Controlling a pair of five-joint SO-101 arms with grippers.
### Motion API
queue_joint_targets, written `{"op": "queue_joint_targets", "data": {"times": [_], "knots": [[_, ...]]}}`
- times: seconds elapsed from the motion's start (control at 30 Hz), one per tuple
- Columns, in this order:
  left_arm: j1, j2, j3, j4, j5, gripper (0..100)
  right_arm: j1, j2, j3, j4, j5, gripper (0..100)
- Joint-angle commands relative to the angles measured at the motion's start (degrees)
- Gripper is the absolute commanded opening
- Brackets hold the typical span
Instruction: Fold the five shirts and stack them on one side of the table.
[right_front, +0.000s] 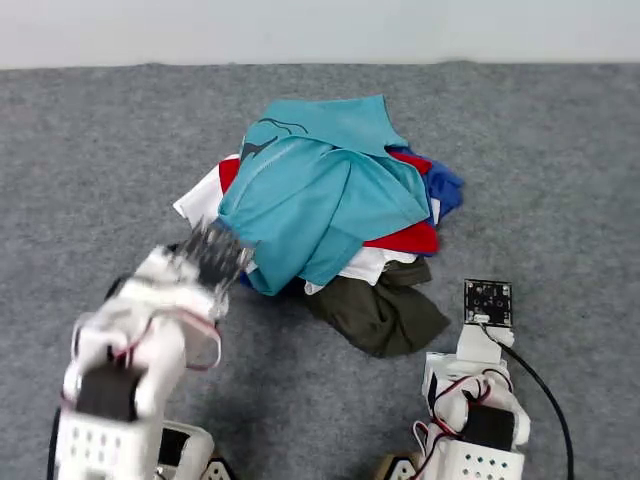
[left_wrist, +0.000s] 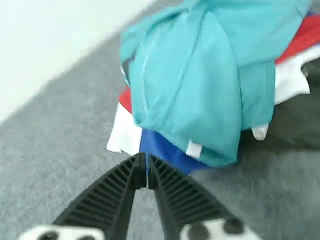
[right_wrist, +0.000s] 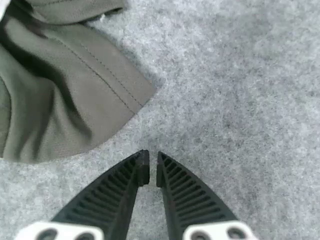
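High view: the shirt pile (right_front: 372, 252) sits on the table (right_front: 100, 150). The left gripper (right_front: 225, 258), tips pressed together, is the nearer one; the teal shirt (right_front: 320, 190) lies at two o'clock from it, maybe touching

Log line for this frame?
left gripper: shut, near crumpled teal fabric shirt | right gripper: shut, beside olive fabric shirt | nothing folded
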Motion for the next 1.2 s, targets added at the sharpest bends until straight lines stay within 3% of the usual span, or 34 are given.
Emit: {"op": "queue_joint_targets", "data": {"times": [0.0,0.13,0.23,0.33,0.67,1.07,1.17], "knots": [[0.0,15.6,-13.6,5.5,-5.3,12,-0.1,-0.7,0.8,-1.0,-0.4,3.5],[-0.1,27.9,-22.1,9.0,-5.7,30,-0.1,-0.7,0.8,-1.0,-0.4,3.5],[0.2,35.8,-26.8,8.8,-6.2,35,-0.1,-0.7,0.8,-1.0,-0.4,3.5],[0.4,43.9,-31.1,8.8,-9.3,35,-0.1,-0.7,0.8,-1.0,-0.4,3.5],[4.4,71.1,-50.1,8.8,-9.1,36,-0.1,-0.7,0.8,-1.0,-0.4,3.5],[5.3,96.9,-63.1,2.3,0.8,35,-0.1,-0.7,0.8,-1.0,-0.4,3.5],[5.2,100.1,-64.3,2.5,0.4,27,-0.1,-0.7,0.8,-1.0,-0.4,3.5]]}}
